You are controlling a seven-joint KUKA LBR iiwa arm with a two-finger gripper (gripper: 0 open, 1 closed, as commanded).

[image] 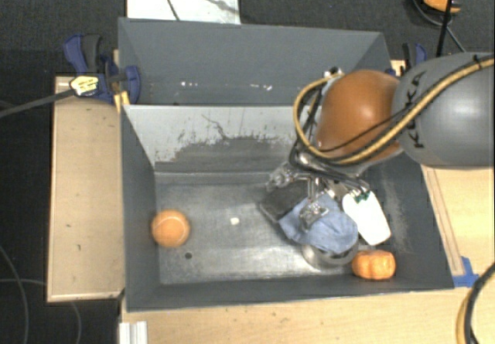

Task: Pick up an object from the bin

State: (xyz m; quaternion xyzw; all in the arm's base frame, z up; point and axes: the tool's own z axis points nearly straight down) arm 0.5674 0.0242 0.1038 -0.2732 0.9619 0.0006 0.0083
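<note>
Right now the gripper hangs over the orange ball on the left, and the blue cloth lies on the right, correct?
Not quite. The camera view shows the gripper over the blue cloth on the right; the orange ball lies apart, on the left of the bin.

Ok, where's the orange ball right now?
The orange ball lies alone at the left of the bin, near its left wall, well apart from the gripper at right.

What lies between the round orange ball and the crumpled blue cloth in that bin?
In the camera view, mostly bare grey metal bin floor, one tiny white scrap midway and a dark flat piece against the blue cloth.
</note>
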